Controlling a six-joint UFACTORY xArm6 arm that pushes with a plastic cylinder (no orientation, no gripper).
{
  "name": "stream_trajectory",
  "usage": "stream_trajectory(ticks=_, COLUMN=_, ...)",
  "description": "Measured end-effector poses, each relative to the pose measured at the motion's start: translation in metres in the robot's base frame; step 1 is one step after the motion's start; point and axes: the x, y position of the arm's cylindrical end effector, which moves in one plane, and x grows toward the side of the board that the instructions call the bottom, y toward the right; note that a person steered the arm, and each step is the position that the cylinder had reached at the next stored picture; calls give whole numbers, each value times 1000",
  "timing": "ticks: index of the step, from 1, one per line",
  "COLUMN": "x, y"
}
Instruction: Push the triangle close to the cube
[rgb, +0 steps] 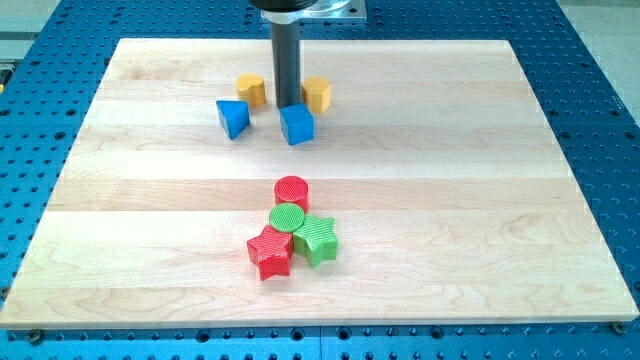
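A blue triangle block (233, 118) lies at the upper left of the wooden board (480, 200). A blue cube (297, 125) lies a short way to its right, with a gap between them. My tip (289, 106) is low near the table just behind the cube, partly hidden by it, to the right of the triangle. The dark rod rises from there to the view's top.
A yellow block (251, 90) lies left of the rod and another yellow block (317, 94) right of it. Lower down, a red cylinder (292, 190), a green cylinder (287, 218), a red star (270, 252) and a green star (317, 239) sit clustered.
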Motion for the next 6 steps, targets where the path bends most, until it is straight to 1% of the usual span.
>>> stream_trajectory(ticks=1, x=-2, y=-62)
stream_trajectory(ticks=3, x=-8, y=-73)
stream_trajectory(ticks=4, x=27, y=-104)
stream_trajectory(ticks=5, x=43, y=-123)
stream_trajectory(ticks=6, x=39, y=-74)
